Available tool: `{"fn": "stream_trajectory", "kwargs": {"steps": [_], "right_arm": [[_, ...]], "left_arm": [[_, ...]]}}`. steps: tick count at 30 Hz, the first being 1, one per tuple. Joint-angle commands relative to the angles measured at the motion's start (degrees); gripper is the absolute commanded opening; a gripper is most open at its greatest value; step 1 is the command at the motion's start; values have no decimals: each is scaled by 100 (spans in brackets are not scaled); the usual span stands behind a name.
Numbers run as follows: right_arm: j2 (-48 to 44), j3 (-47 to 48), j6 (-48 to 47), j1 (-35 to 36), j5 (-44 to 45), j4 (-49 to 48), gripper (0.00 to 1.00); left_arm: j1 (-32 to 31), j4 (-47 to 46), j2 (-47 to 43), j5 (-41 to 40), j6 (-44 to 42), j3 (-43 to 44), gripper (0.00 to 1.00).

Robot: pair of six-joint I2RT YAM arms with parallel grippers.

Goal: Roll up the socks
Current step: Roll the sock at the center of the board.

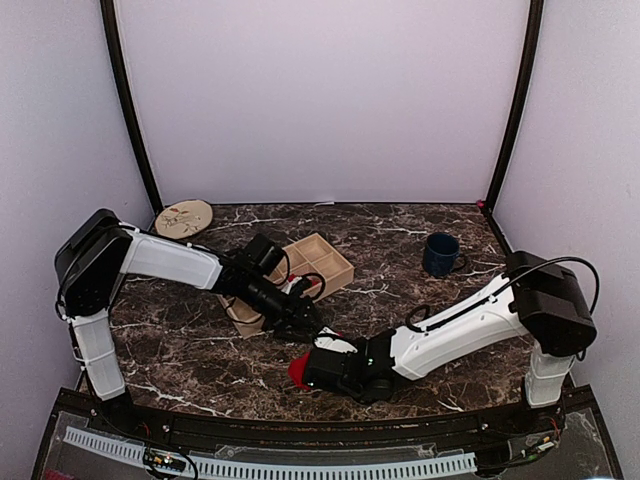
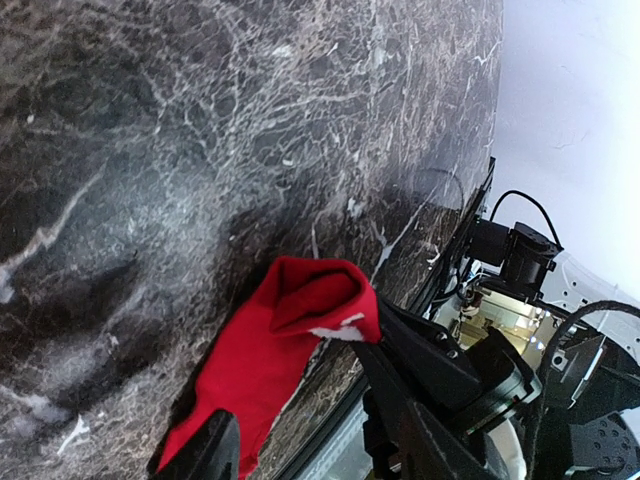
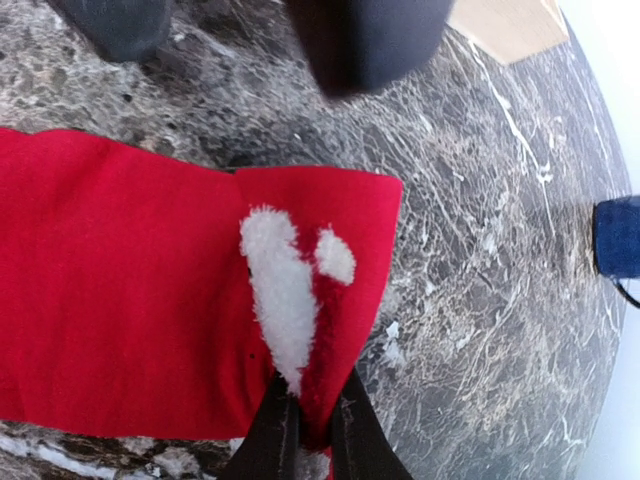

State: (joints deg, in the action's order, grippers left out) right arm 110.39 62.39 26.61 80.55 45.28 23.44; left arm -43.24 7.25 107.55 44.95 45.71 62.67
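Sock (image 3: pixel 120 280), fuzzy red fleece, folded flat on veined dark marble table (image 3: pixel 480 200).

Crowded at front centre: left gripper (image 3: pixel 243 45) with fingers spread just above the red sock (image 3: pixel 120 290), right gripper (image 3: pixel 305 400) pinched on the sock's edge close beside it. Barred at left centre by the left arm (image 1: pixel 175 260) and the wooden compartment box (image 1: pixel 322 262) behind it. Barred at front right by the right arm (image 1: pixel 460 320), low across the marble table (image 1: pixel 190 350). Passable between box and blue mug (image 1: pixel 441 254), along the back wall, and over the front-left corner. Round wooden disc (image 1: pixel 184 218) in the back-left corner.
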Motion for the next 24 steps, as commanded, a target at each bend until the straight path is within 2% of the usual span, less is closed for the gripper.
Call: {"fn": "stream_trajectory", "kwargs": {"steps": [1,14,16,24], "right_arm": [[77,24,-400,94,193,-251,0],[284,320,-911,195,148,-548,0],[318,326,-948,205,148,-562,0],[391,520,-910,206,215,-515,0]], "left_arm": [[6,94,117,514,166,169,57],[10,28,436,719,526,450,60],[17,21,488,749,569,483,67],[9,40,572,846,527,393,67]]}}
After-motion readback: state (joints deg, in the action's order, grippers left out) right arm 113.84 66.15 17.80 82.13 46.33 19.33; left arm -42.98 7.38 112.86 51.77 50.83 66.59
